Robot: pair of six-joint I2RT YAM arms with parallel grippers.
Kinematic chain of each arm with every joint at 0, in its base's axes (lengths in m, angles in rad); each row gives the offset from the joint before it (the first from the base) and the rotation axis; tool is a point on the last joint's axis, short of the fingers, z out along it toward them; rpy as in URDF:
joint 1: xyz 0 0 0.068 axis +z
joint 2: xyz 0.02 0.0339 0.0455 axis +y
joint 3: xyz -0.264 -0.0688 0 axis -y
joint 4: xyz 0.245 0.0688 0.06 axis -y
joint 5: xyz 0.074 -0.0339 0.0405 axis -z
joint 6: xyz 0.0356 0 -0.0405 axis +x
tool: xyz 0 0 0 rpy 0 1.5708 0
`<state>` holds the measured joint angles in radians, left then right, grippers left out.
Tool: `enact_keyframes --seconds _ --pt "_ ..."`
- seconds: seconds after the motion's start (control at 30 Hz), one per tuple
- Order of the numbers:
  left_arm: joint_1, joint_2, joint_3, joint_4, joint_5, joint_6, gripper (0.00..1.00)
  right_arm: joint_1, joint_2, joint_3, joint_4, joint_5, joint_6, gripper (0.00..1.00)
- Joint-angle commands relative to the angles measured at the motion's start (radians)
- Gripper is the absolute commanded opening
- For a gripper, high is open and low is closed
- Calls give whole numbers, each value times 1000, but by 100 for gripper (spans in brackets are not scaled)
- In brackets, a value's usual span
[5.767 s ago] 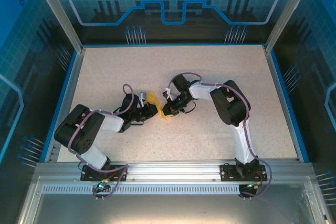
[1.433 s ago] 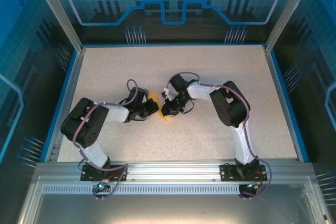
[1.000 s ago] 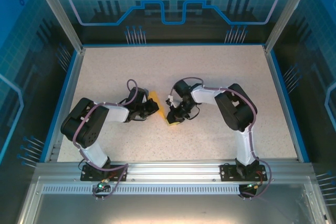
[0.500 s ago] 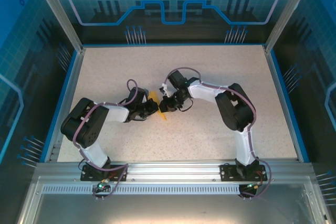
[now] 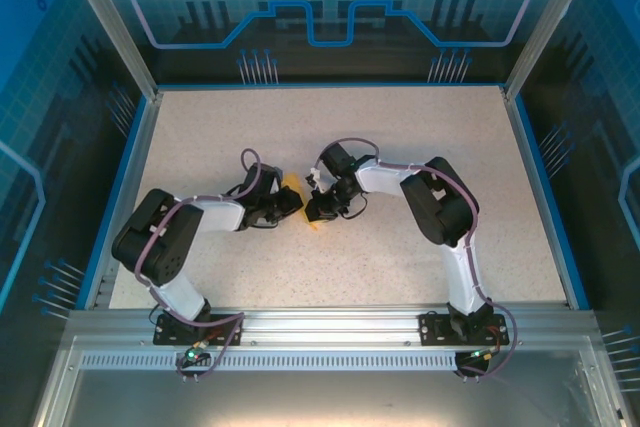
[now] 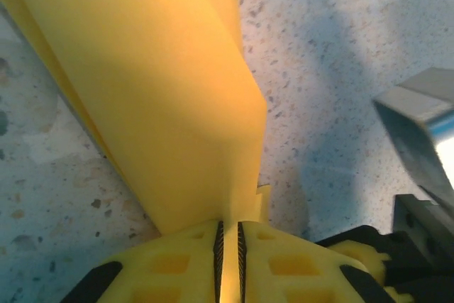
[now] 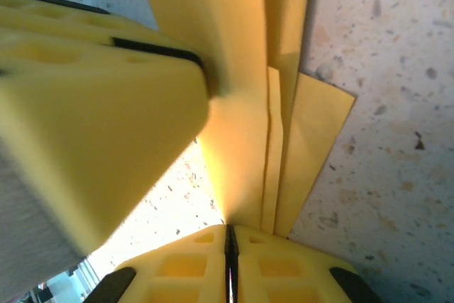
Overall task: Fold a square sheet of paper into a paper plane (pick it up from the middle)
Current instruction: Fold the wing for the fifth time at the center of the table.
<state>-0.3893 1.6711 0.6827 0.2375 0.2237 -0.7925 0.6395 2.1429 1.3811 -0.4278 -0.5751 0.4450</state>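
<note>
1. Speckled beige table (image 5: 420,137) sits inside a booth with translucent blue walls (image 5: 330,7). It has a blue rim (image 5: 128,177) round the surface and an aluminium rail (image 5: 320,332) along the near edge, where both arms are bolted. From above, the arms bend inward and meet near the middle of the table. The left gripper (image 5: 290,203) and the right gripper (image 5: 316,209) sit just beside each other, with the folded orange-yellow paper (image 5: 292,184) between them. One corner of it pokes out on the near side of the right gripper. Open tabletop lies on every side of the pair, and the rim is well apart from them.

2. From the left wrist, bare speckled surface (image 6: 340,47) runs behind everything. The left gripper (image 6: 227,246) has its yellow pads pressed together with only a sliver between them. They pinch one end of the paper (image 6: 163,90), which extends away from the jaws as a broad creased flap.

3. From the right wrist, the right gripper (image 7: 230,246) is likewise clamped tight on the paper (image 7: 234,69). Here the paper shows as several stacked layers with stepped edges. A yellow finger (image 7: 92,125) of the left gripper presses against the paper from the left, and the table (image 7: 397,104) lies open to the right.
</note>
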Motion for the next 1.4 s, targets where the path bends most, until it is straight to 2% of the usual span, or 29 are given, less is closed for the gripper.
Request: enact_keyframes --seconds 0.0,0.3,0.53,0.83,1.0,1.37 --pt "3 -90 59 -71 -20 48 22 -5 17 -46 -69 44 2 10" --pt "26 -145 37 -38 21 93 23 -10 19 -38 -66 29 8 10" --pt "27 -54 26 32 102 97 20 -12 35 -22 -92 29 11 10" --pt "41 58 20 86 100 127 17 -11 51 -7 -121 29 9 9" --pt "58 107 6 159 121 185 18 -12 60 -4 -137 34 4 9" --pt "120 166 30 178 131 317 18 -11 64 -19 -195 35 -36 9"
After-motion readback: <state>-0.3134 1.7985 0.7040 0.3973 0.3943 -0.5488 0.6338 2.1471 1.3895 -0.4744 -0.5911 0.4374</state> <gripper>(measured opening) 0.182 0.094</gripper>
